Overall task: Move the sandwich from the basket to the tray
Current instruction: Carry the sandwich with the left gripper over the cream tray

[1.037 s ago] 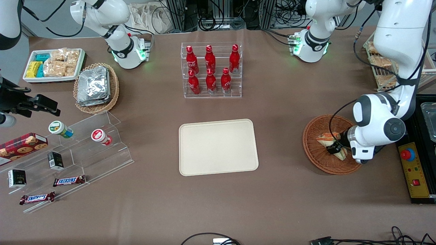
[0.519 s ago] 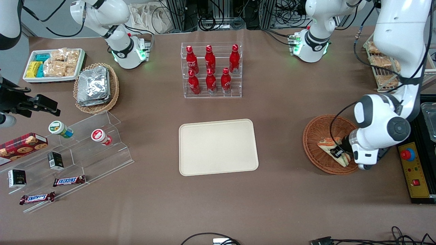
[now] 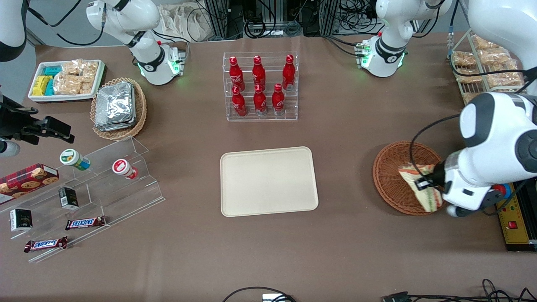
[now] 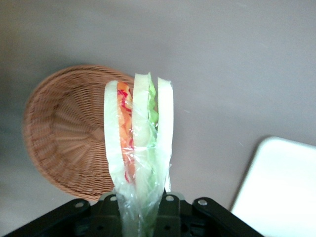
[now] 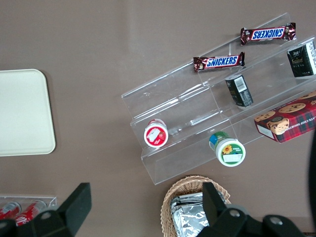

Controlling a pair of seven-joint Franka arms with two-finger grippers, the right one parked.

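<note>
My left gripper [image 3: 427,184] is shut on the sandwich [image 3: 421,184], a plastic-wrapped wedge of white bread with orange-red and green filling. It holds the sandwich lifted above the reddish-brown wicker basket [image 3: 390,174], which has nothing else in it. In the left wrist view the sandwich [image 4: 139,143] stands up out of the gripper [image 4: 141,210], with the basket [image 4: 66,131] below it and a corner of the cream tray [image 4: 281,190] beside it. The cream-beige tray [image 3: 268,181] lies bare at the table's middle, toward the parked arm's end from the basket.
A clear rack of red bottles [image 3: 260,86] stands farther from the front camera than the tray. A wire rack of snack packets [image 3: 486,69] and a yellow button box [image 3: 509,209] sit at the working arm's end. The foil-packet basket [image 3: 118,108] and acrylic snack shelf [image 3: 90,197] are at the parked arm's end.
The gripper has risen out of the basket with the sandwich in it. The arm's wrist has come up toward the camera and shifted slightly away from the tray.
</note>
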